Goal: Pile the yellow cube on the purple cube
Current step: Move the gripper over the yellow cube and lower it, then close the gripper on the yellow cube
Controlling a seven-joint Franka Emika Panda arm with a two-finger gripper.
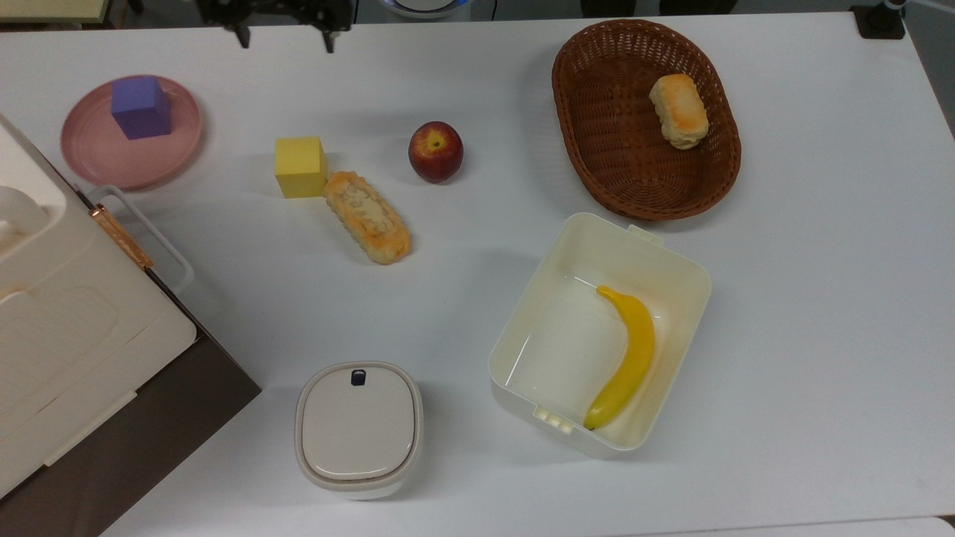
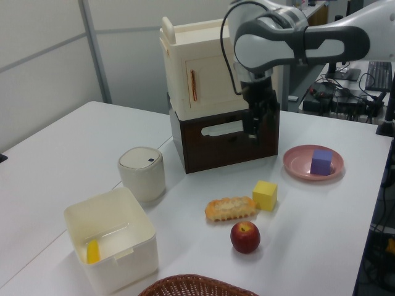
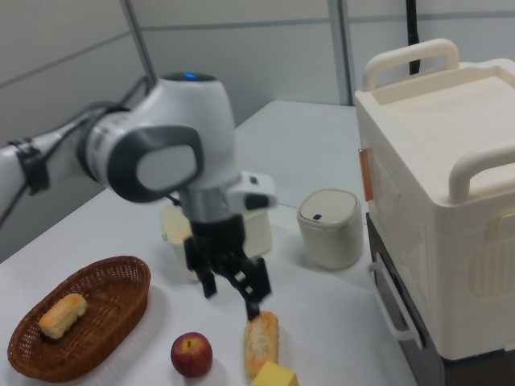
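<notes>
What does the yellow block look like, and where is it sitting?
The yellow cube is a small, plain, bright-yellow block with flat matte faces and sharp edges. It sits upright and square on the white table, in no dish or box. The long bread roll lies right against one of its corners, and the apple sits apart on the top view's right. Nothing holds it; the pincer hangs in the air, away from it.
</notes>
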